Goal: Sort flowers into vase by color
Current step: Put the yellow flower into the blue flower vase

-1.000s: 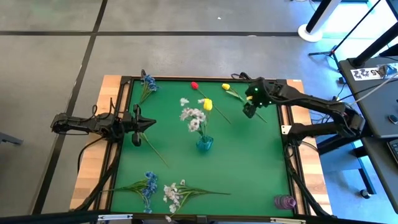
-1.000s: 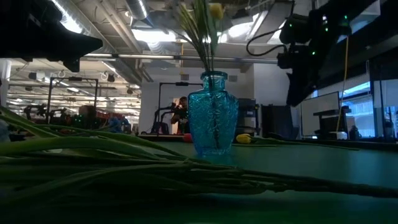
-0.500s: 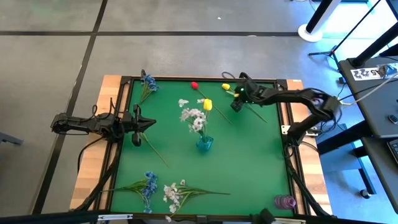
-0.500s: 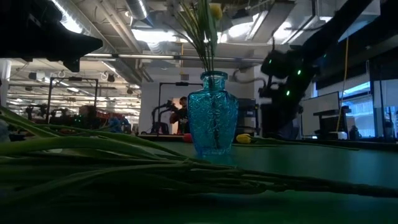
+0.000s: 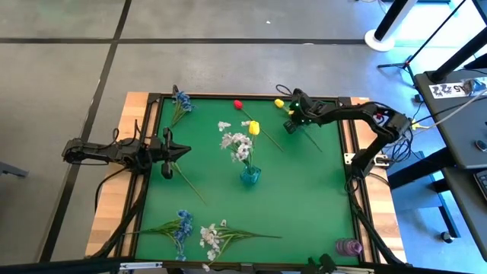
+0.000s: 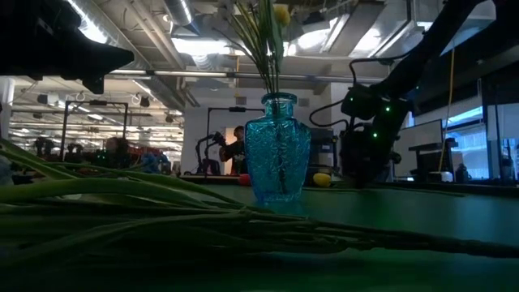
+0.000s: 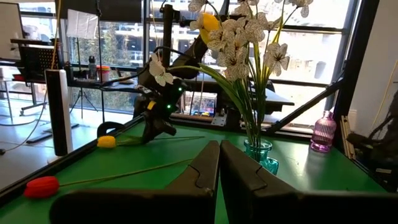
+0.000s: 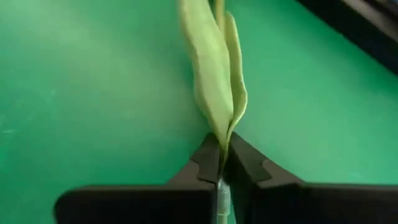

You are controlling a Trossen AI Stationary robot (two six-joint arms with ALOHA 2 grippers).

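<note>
A yellow flower lies on the green mat at the far right, its bud (image 5: 278, 103) toward the far edge and its stem (image 5: 313, 139) running to the near right. My right gripper (image 5: 289, 125) is down on it, shut on the stem. A teal vase (image 5: 250, 176) stands mid-table with white sprigs (image 5: 239, 144) and a yellow bud (image 5: 254, 128) in it. A red flower (image 5: 238, 104) lies on the mat beside the yellow one. My left gripper (image 5: 186, 151) hovers at the left side, shut and holding nothing. My right gripper pinches the yellow flower's stem (image 8: 221, 163) between its two fingertips, just where the pale green leaves (image 8: 214, 87) spring from it. The fingers come from above, slanting in from the table's right. The flower lies on the mat, its bud (image 6: 322, 180) resting there.
Blue flowers lie at the far left corner (image 5: 181, 101) and near the front edge (image 5: 181, 224), next to a white sprig (image 5: 209, 236). A purple vase (image 5: 349, 246) stands at the near right corner. A black frame (image 5: 156, 137) rims the mat.
My right gripper has come down and gone toward the table's far left, onto the yellow flower's stem, and has shut on it. The flower has stayed on the mat.
</note>
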